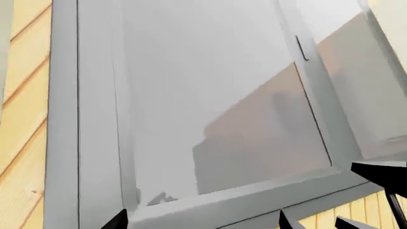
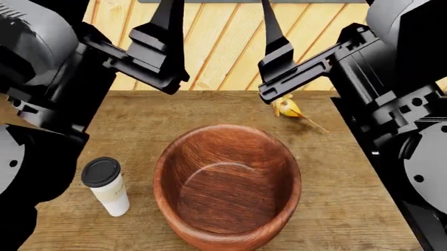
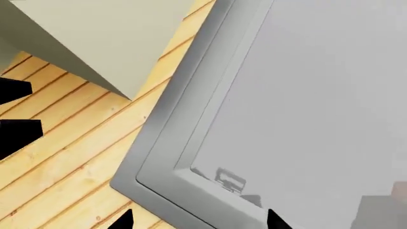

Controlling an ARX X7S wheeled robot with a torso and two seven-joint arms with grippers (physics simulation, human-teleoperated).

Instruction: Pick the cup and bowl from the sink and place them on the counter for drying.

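While the wooden bowl (image 2: pixel 227 185) sits on the butcher-block tabletop (image 2: pixel 349 198), the lidded paper cup (image 2: pixel 107 185) stands upright just beside it. Both arms are raised toward the plank wall (image 2: pixel 223 47); I cannot tell either pincer's state.

The bowl (image 2: pixel 227 185) is reddish-brown wood with dark streaked grain. The cup (image 2: pixel 108 187) is white with a black lid (image 2: pixel 101 172). The counter (image 2: pixel 349 172) is light brown with fine wood grain. The plank wall (image 2: pixel 223 47) is pale yellow with darker seams. The window frame (image 1: pixel 64 119) is grey. Both arms are black.
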